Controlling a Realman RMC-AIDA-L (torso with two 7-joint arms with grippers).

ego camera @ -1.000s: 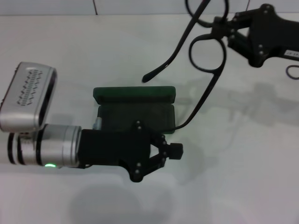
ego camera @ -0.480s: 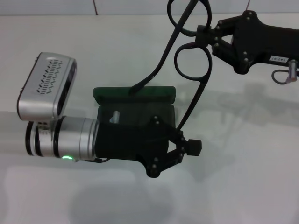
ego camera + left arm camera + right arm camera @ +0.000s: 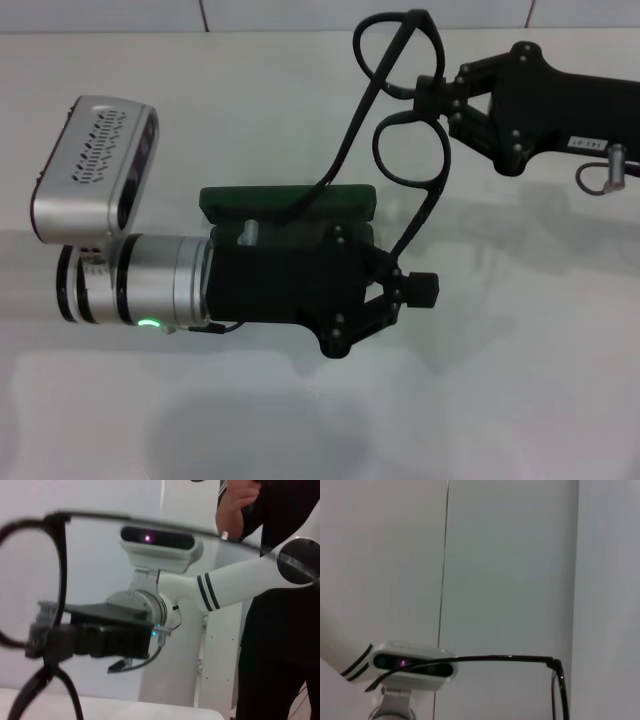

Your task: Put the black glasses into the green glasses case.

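White tabletop (image 3: 520, 380) is bearing the dark green rectangular hinged glasses case (image 3: 288, 203), lid raised. Left gripper (image 3: 405, 292) is hovering above it, fingers closed. Right gripper (image 3: 432, 95) is pinching the thin black-framed glasses (image 3: 410, 150) aloft, temples dangling caseward.

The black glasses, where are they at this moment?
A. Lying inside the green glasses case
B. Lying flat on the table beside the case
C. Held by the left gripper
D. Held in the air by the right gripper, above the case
D: the right gripper grips the black glasses at the bridge, their temple arms hanging toward the open green glasses case, while the left gripper sits over the case.
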